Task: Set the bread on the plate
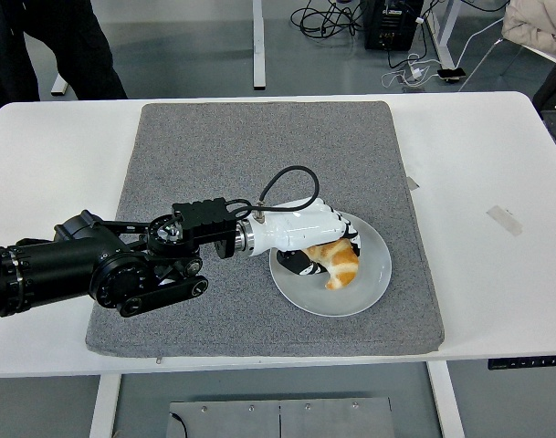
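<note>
The left hand (307,239) is curled around the bread (336,262), which lies on the white plate (373,274), its long axis running from ten to four o'clock.

The black left arm reaches in from nine o'clock, and its white five-fingered left hand (307,239) curls around a golden-brown piece of bread (339,263) resting low over a round white plate (373,278). The plate sits toward the five o'clock part of a grey rectangular felt mat (223,155) on the white counter (483,182). A person's dark trouser legs (40,41) stand at eleven o'clock beyond the counter.
</note>
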Available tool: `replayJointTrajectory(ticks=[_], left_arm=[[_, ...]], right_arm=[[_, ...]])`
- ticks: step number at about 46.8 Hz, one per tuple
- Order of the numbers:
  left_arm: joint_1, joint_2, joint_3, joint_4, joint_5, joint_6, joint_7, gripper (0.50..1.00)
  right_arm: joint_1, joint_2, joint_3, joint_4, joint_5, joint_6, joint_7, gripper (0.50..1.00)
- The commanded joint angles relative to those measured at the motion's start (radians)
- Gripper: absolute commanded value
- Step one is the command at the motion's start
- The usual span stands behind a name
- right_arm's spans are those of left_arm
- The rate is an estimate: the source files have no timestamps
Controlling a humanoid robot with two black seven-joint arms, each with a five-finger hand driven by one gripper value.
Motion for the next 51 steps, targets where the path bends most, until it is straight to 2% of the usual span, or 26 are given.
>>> replayJointTrajectory(ticks=[1,28,32,33,38,46,51], left_arm=[[0.004,-0.004,-0.001,0.007,-0.001,0.0,-0.001,0.5],[0.02,-0.012,-0.004,0.027,-0.013,-0.001,0.002,0.504],[0.02,-0.01,-0.007,0.027,-0.019,-0.001,-0.001,0.708],[0.02,-0.01,-0.008,0.027,-0.019,-0.001,-0.002,0.743],[0.015,-0.01,-0.01,0.022,-0.022,-0.006,-0.007,0.846],[0.004,0.0,-0.013,-0.013,-0.046,-0.012,-0.015,0.919],[-0.009,0.026,-0.011,-0.063,-0.056,-0.014,-0.033,0.933]], right_arm=[[0.0,0.0,0.0,0.0,0.0,0.0,0.0,1.0],[0.0,0.0,0.0,0.0,0.0,0.0,0.001,1.0],[0.0,0.0,0.0,0.0,0.0,0.0,0.0,1.0],[0.0,0.0,0.0,0.0,0.0,0.0,0.0,1.0],[0.0,0.0,0.0,0.0,0.0,0.0,0.0,1.0],[0.0,0.0,0.0,0.0,0.0,0.0,0.0,1.0],[-0.001,0.0,0.0,0.0,0.0,0.0,0.0,1.0]])
